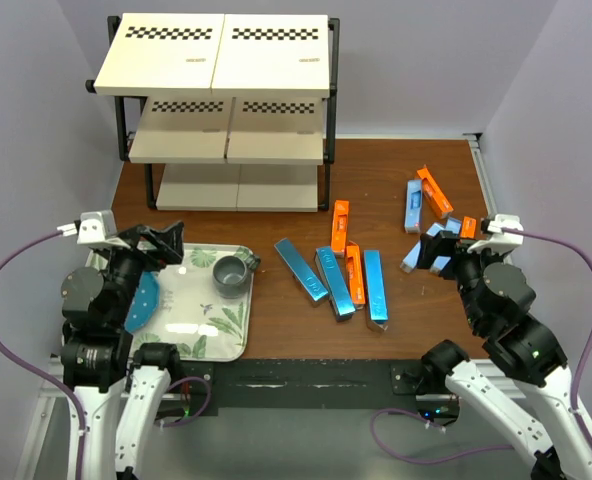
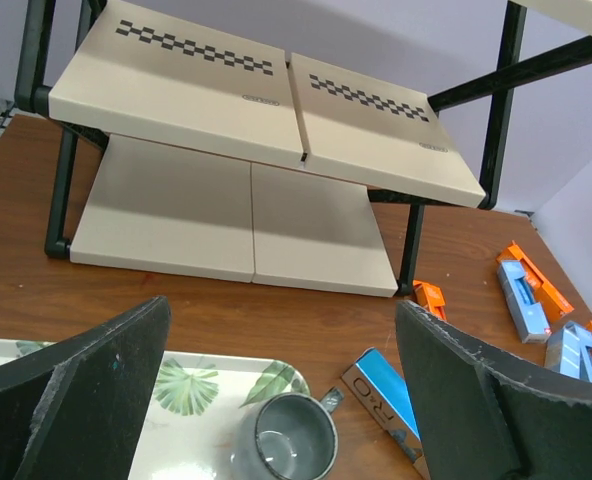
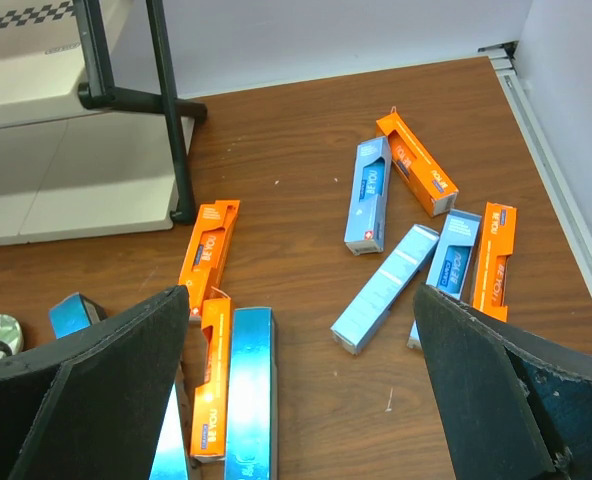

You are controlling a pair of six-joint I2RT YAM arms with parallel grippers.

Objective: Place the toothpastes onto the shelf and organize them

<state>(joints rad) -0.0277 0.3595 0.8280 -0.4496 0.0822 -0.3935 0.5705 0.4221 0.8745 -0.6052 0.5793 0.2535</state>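
Observation:
The shelf (image 1: 216, 100) stands at the back left, a three-tier black frame with cream checkered boards (image 2: 276, 100), all bare. The toothpastes lie loose on the brown table. In a middle group are metallic blue boxes (image 1: 301, 268) (image 3: 249, 390) and orange ones (image 1: 340, 225) (image 3: 209, 245). A right group holds light blue (image 1: 413, 205) (image 3: 386, 287) and orange boxes (image 1: 435, 190) (image 3: 417, 163). My left gripper (image 1: 166, 245) (image 2: 281, 315) hovers open above the tray. Open too, my right gripper (image 1: 444, 252) (image 3: 301, 300) hangs over the right group and hides part of it. Neither holds anything.
A leaf-patterned tray (image 1: 191, 290) (image 2: 191, 395) sits at the front left with a grey cup (image 1: 231, 274) (image 2: 284, 438) and a blue plate (image 1: 144, 300) on it. One metallic blue box (image 2: 386, 395) lies just right of the cup. Walls close in the table at the back and on both sides.

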